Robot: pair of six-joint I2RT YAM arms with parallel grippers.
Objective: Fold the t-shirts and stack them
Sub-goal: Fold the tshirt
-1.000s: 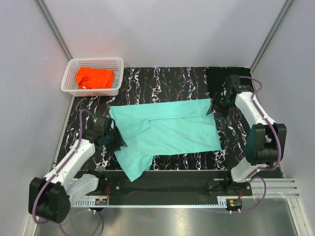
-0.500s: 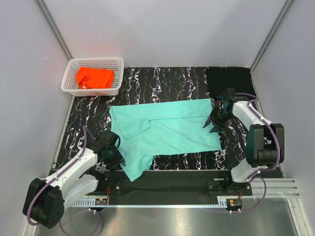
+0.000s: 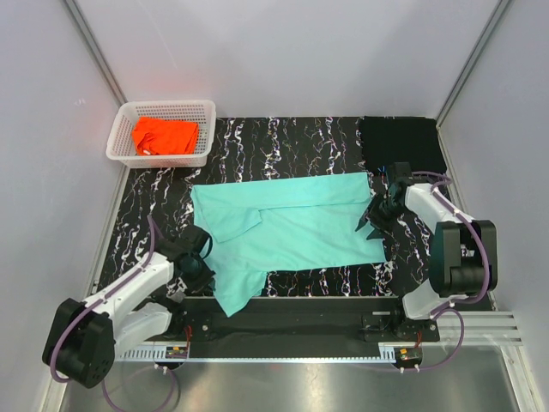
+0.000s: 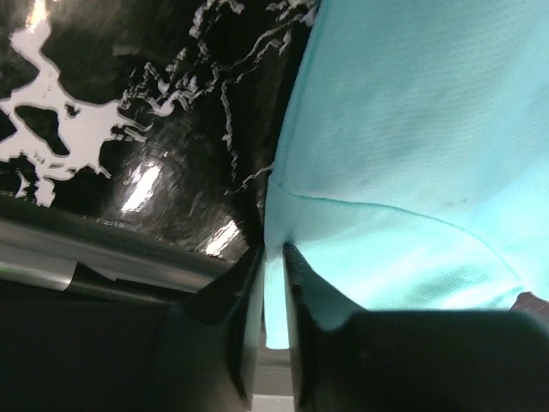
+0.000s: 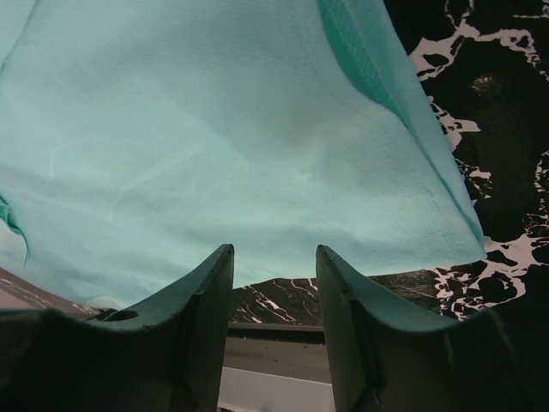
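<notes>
Mint-teal t-shirt [image 3: 292,227]: flat mid-worktop [image 3: 283,137], long axis 9-to-3 o'clock. Only the left wrist view shows the left hand [image 4: 273,249] clamped on its 7 o'clock edge. Right hand [image 5: 273,251] is at the 3 o'clock end, fingers apart.

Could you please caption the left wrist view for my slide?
Left tool pinching the edge of the mint-teal t-shirt over the white-veined tabletop.
</notes>
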